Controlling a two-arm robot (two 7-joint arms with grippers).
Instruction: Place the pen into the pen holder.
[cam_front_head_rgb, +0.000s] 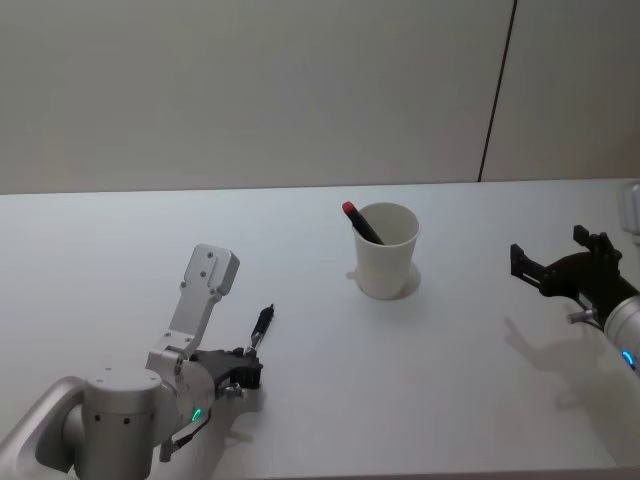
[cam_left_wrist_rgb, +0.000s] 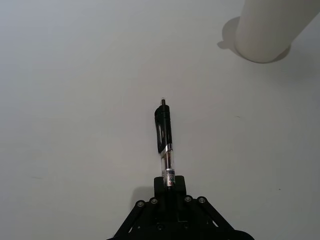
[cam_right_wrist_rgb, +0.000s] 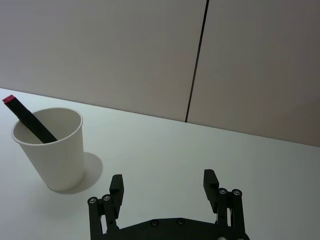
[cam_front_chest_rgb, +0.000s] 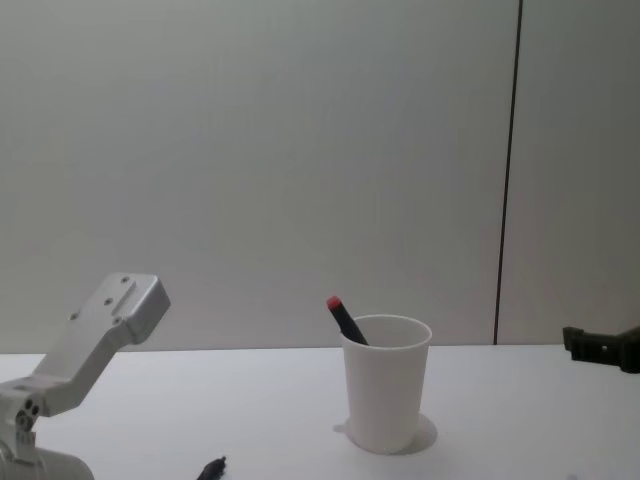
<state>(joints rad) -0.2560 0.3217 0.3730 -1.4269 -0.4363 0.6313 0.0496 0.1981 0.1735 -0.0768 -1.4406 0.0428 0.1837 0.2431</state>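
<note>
White table (cam_front_head_rgb: 450, 400) beneath, left claw (cam_left_wrist_rgb: 170, 183) grips pen (cam_left_wrist_rgb: 163, 127), long axis pointing forward

Matt paper pen holder (cam_front_head_rgb: 385, 272), glossy plastic pen (cam_left_wrist_rgb: 163, 131).

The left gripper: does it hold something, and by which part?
The left gripper holds the black and clear plastic pen by its clear end; the black clip end sticks out free. The right gripper is open and empty.
</note>
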